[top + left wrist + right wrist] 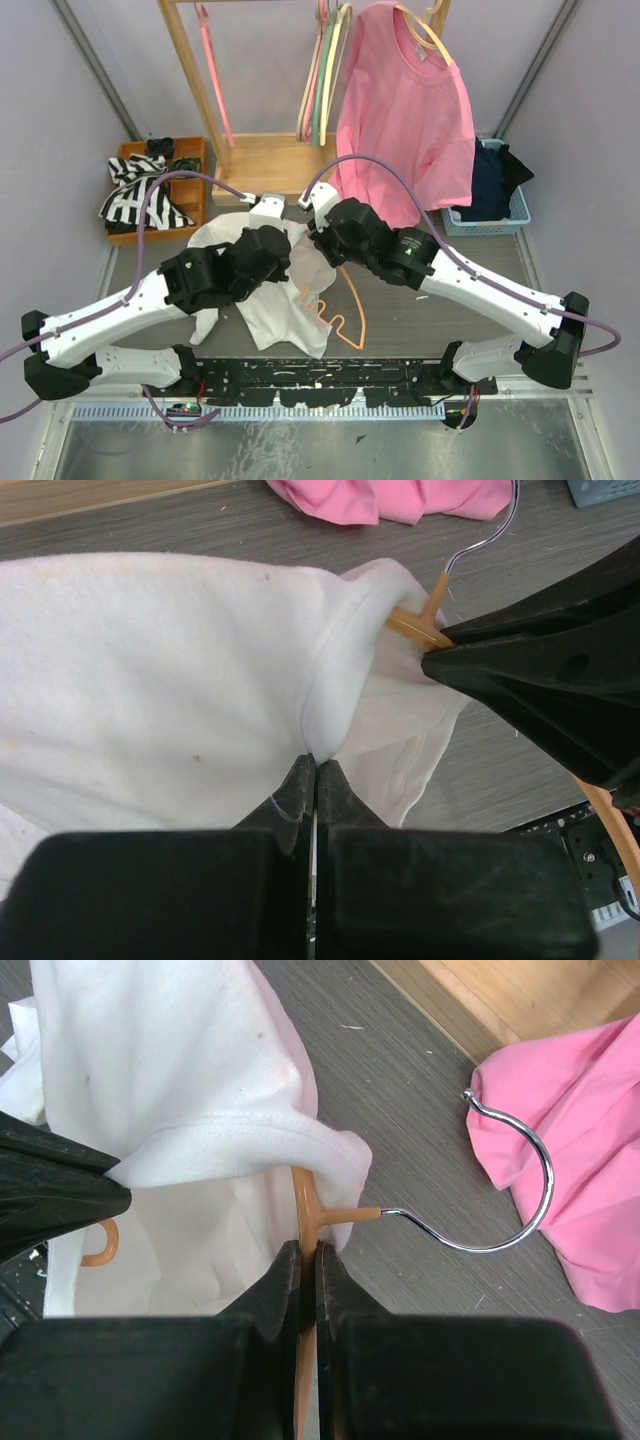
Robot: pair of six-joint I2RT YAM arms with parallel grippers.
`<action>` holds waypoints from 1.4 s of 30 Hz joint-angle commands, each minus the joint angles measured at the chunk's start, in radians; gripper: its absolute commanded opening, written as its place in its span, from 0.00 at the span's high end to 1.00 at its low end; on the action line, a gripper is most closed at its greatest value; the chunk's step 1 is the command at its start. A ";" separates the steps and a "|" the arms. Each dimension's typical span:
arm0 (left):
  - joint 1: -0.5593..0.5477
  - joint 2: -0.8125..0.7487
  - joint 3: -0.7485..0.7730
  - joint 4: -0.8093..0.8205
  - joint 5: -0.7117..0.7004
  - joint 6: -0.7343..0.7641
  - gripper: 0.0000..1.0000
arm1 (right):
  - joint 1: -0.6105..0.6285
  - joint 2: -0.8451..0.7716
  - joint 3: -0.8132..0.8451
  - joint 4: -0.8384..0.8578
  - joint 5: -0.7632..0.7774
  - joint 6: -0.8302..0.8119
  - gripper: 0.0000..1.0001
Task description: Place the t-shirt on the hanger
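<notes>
Both arms reach in from their bases and meet over the middle of the worktop (420,1090). The left arm (120,305) slants up from the lower left and the right arm (480,285) from the lower right, wrists turned inward so the two hands face each other almost nose to nose.

The left hand (315,770) is shut tight, its fingers pinching a fold of the ribbed collar of the white t-shirt (285,310). The right hand (308,1250) is clamped on the orange hanger (306,1205), gripping the stem just below the point where the silver wire hook (546,1172) joins it.

The t-shirt lies rumpled on the worktop between the arms. Its collar rim is draped over the hanger's stem, just beside the right hand's fingertips. The hook sticks out past the collar – clear of the cloth, open side away from the right hand – and points towards the hem of a pink t-shirt (405,110) that hangs from the wooden rack behind.

From above, one curved orange shoulder juts out from under the white cloth on the right arm's side. The right wrist view shows a curled orange end inside the shirt's opening.
</notes>
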 commanded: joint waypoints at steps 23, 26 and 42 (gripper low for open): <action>0.004 0.046 0.056 -0.096 -0.157 -0.027 0.16 | 0.005 -0.035 0.120 0.125 0.012 -0.016 0.99; 0.009 0.049 0.054 -0.079 -0.161 -0.019 0.37 | 0.006 -0.042 0.120 0.124 0.003 -0.014 0.99; 0.009 0.016 0.066 -0.128 -0.054 -0.081 1.00 | 0.006 -0.105 0.039 0.045 -0.020 -0.022 0.99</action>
